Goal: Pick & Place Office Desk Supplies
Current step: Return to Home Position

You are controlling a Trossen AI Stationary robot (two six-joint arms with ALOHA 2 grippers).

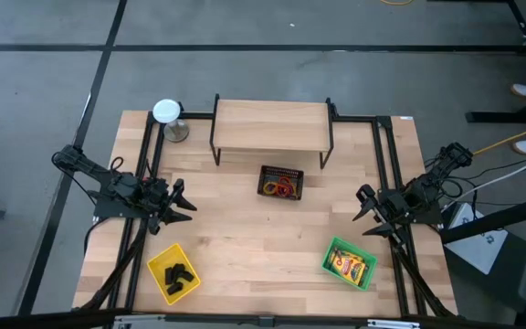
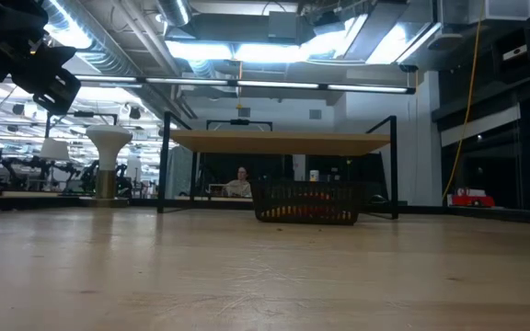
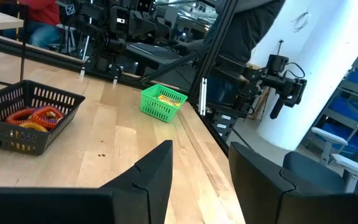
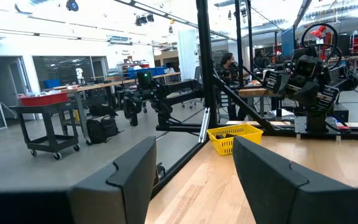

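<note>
Wooden table point(image 1: 245, 247), high view: left gripper point(image 1: 187, 199) and right gripper point(image 1: 362, 211) hover at opposite edges, jaws part open, empty. Coloured rings point(image 1: 282, 188) lie in the black basket point(image 1: 265, 171) (mid-table); black clips point(image 1: 180, 273) in the yellow tray point(image 1: 156, 265); crayon packs point(image 1: 352, 266) in the green tray point(image 1: 329, 256). Wrist views: both finger pairs apart, touching nothing.

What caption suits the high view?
Left hand and right hand part open; rings in black basket, clips in yellow tray.

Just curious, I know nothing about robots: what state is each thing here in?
left gripper: part open, empty, over the table, left side
right gripper: part open, empty, over its right side
black basket: upright, holds coloured rings
yellow tray: holds black clips
green tray: holds yellow packs
</note>
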